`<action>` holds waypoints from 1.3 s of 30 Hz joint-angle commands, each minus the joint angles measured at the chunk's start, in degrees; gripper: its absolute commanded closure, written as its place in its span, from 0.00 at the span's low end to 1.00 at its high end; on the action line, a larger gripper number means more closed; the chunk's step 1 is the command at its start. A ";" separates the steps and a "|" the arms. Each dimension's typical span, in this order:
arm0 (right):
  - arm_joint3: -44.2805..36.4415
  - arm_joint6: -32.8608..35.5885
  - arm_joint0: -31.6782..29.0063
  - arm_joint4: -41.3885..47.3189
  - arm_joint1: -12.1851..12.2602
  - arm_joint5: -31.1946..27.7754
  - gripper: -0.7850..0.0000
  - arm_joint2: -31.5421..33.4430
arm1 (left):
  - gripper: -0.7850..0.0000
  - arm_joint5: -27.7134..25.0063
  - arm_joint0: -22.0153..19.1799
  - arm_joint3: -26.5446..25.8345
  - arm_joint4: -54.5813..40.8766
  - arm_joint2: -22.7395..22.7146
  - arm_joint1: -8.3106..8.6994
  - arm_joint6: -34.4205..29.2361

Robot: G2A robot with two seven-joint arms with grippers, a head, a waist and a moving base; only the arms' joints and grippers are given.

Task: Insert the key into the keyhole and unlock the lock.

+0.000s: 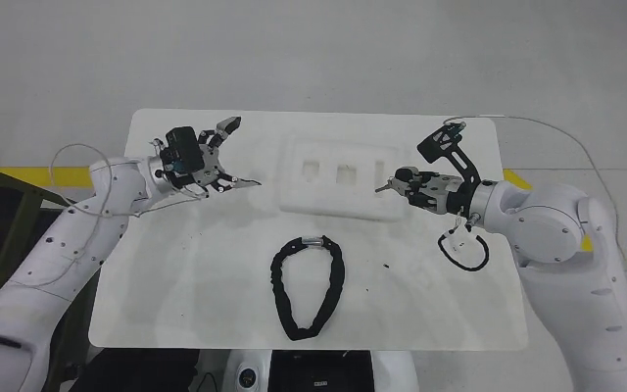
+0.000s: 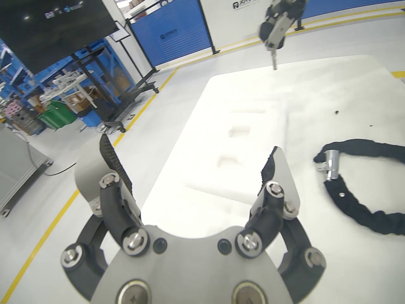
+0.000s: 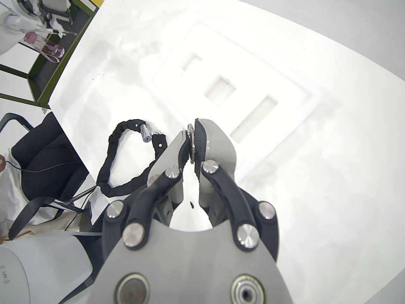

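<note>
A white bench (image 1: pixel 176 294) seen from above, with a black fabric-covered chain lock (image 1: pixel 306 284) lying in a loop near its front edge. Its small silver lock barrel (image 1: pixel 312 241) sits at the top of the loop. The right arm (image 1: pixel 509 211) hovers over the end of a white foam tray (image 1: pixel 294 201), jaws clenched on the round head of a small metal key (image 1: pixel 382 186), well apart from the barrel. The left arm (image 1: pixel 118 186) hangs on the other side of the tray, jaws spread wide and grasping nothing. Nothing steadies the barrel, so a key pressed against it would likely push the loose chain across the bench rather than enter the keyhole. The pinch on the key's head also looks thin, so an off-line touch could twist or drop it.
</note>
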 commanded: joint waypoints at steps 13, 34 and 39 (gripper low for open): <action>0.00 0.00 0.00 0.00 0.00 0.00 1.00 0.00 | 0.00 -9.84 1.87 -9.66 8.05 5.12 -1.49 -0.83; 0.00 0.00 0.00 0.00 0.00 0.00 1.00 0.00 | 0.00 -16.40 1.56 -7.64 11.08 10.43 -3.18 -10.70; 0.00 0.00 0.00 0.00 0.00 0.00 1.00 0.00 | 0.00 -16.40 1.50 -7.52 10.59 10.40 -3.23 -11.04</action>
